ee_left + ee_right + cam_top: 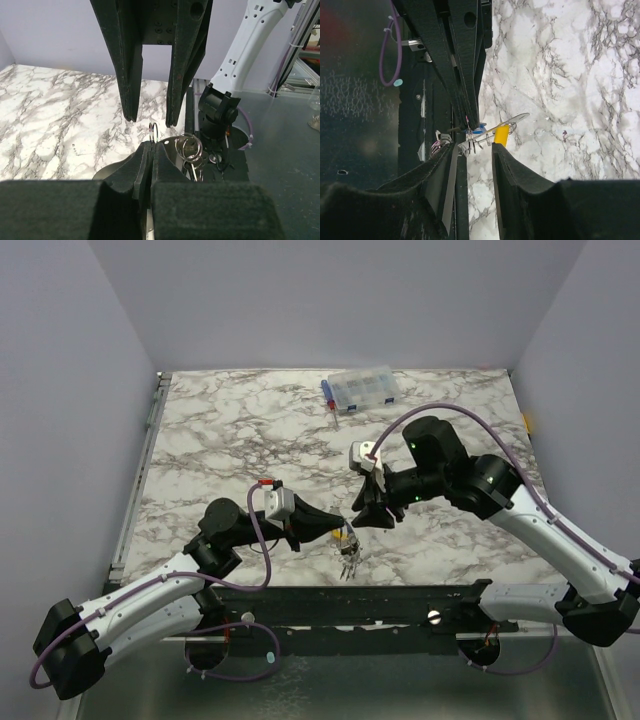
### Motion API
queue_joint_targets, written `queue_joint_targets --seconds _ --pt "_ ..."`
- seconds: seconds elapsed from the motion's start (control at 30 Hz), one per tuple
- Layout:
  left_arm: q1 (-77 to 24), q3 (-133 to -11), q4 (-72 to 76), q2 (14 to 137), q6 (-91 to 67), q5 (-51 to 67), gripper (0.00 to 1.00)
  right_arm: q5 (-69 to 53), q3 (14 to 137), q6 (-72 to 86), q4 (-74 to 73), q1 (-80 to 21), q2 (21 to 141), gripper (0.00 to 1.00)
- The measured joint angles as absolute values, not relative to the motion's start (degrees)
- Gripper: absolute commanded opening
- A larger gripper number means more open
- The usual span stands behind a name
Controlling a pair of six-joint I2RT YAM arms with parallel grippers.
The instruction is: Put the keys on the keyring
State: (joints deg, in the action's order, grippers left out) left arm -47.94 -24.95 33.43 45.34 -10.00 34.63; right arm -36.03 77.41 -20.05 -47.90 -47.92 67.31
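We see our left fingers [142, 167] clenched on the thin silver keyring [154, 133], a yellow key [501, 136] beside it, and our right fingers [520, 175] parted.

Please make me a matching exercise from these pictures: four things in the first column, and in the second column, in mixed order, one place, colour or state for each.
Column one:
1. left gripper
2. right gripper
3. clear compartment box
4. key tag just ahead of the right gripper

Column two:
a. yellow
b. jaws apart
c. shut on the keyring
d. at the far side of the table

Pairs: 1-c, 2-b, 3-d, 4-a
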Motion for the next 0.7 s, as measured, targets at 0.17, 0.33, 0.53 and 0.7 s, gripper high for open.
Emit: queue_joint_targets --seconds 0.17,0.33,0.53,0.7 --pt "-47.94 -24.95 33.06 45.34 -9.78 34.63 0.0 -36.05 77.01 -20.03 -48.12 -48.34 68.18 0.4" --pt "-47.94 -24.95 32.84 45.34 -9.74 34.61 0.0 -36.05 76.42 -20.01 -48.25 -48.42 69.06 0.38" --pt "-47.94 -24.95 32.4 45.34 -9.72 34.48 0.0 -36.07 76.42 -19.9 -48.47 -48.82 70.43 0.26" --pt "-47.94 -24.95 30.94 45.34 -9.52 34.44 0.0 -36.1 76.42 -19.62 -49.06 -49.34 71.44 0.08"
